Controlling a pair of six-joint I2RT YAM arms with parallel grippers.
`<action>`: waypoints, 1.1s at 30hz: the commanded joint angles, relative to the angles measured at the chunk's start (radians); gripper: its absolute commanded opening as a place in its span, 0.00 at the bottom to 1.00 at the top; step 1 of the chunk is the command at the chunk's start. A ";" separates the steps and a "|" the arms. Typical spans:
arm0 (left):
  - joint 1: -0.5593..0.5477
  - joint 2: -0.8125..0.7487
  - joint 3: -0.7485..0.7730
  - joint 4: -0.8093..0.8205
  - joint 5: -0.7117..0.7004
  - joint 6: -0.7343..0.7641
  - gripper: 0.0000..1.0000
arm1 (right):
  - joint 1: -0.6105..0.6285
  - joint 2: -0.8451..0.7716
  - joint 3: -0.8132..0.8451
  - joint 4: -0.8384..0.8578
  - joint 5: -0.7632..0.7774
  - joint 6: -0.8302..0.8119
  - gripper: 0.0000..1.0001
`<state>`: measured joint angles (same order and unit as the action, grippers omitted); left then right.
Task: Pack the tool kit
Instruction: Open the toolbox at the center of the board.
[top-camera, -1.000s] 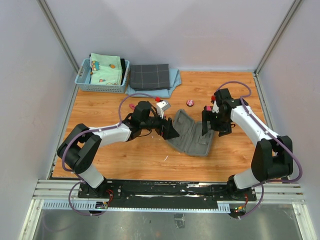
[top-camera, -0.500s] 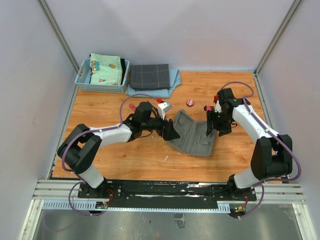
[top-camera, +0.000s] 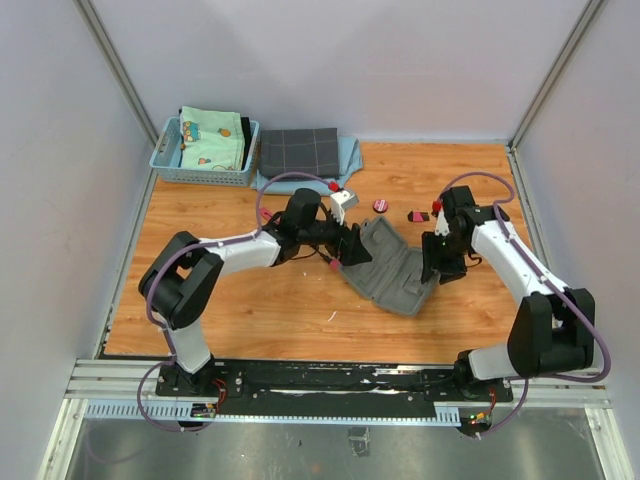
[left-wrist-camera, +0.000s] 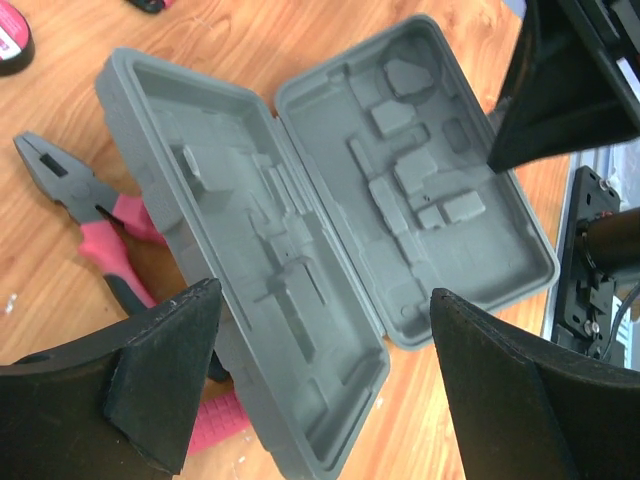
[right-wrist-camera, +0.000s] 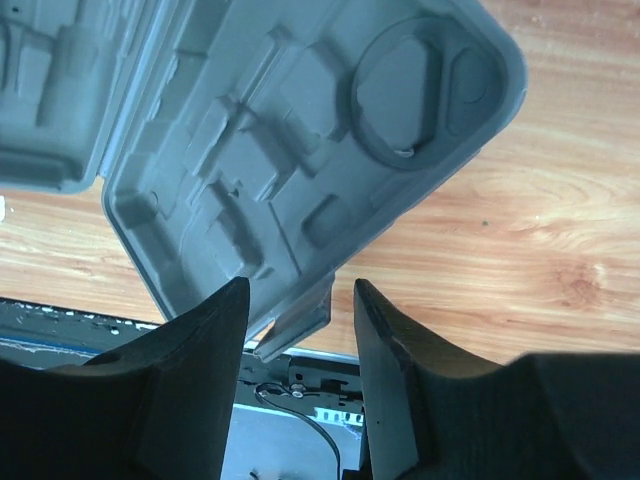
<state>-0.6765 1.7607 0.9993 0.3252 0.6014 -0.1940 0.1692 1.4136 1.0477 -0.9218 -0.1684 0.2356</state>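
The grey case (top-camera: 392, 270) lies open on the table (top-camera: 250, 310), one half seemingly riding on the pliers (left-wrist-camera: 95, 225) (so it may rock), and with the right end effector (right-wrist-camera: 300, 330) unclenched astride its latch and the left end effector (left-wrist-camera: 320, 390) spread wide above, a push could skid it.

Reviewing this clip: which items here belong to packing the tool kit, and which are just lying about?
Job in hand: open grey case, pliers, round tape, small pink-and-black tool.
Lying about: blue basket, checked cloth, light blue cloth beneath it.
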 joint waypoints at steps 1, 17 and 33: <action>-0.005 0.053 0.085 -0.005 0.019 0.024 0.88 | -0.025 -0.076 -0.040 -0.057 -0.043 0.024 0.47; -0.012 -0.048 0.118 -0.048 0.024 0.043 0.92 | -0.027 -0.271 0.139 -0.019 0.067 -0.128 0.99; 0.018 -0.427 -0.163 -0.143 -0.070 0.156 0.96 | -0.021 0.054 0.099 0.565 -0.293 -0.520 0.68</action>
<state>-0.6792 1.3663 0.8791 0.2165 0.5529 -0.0715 0.1566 1.3762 1.1332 -0.5236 -0.3538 -0.2081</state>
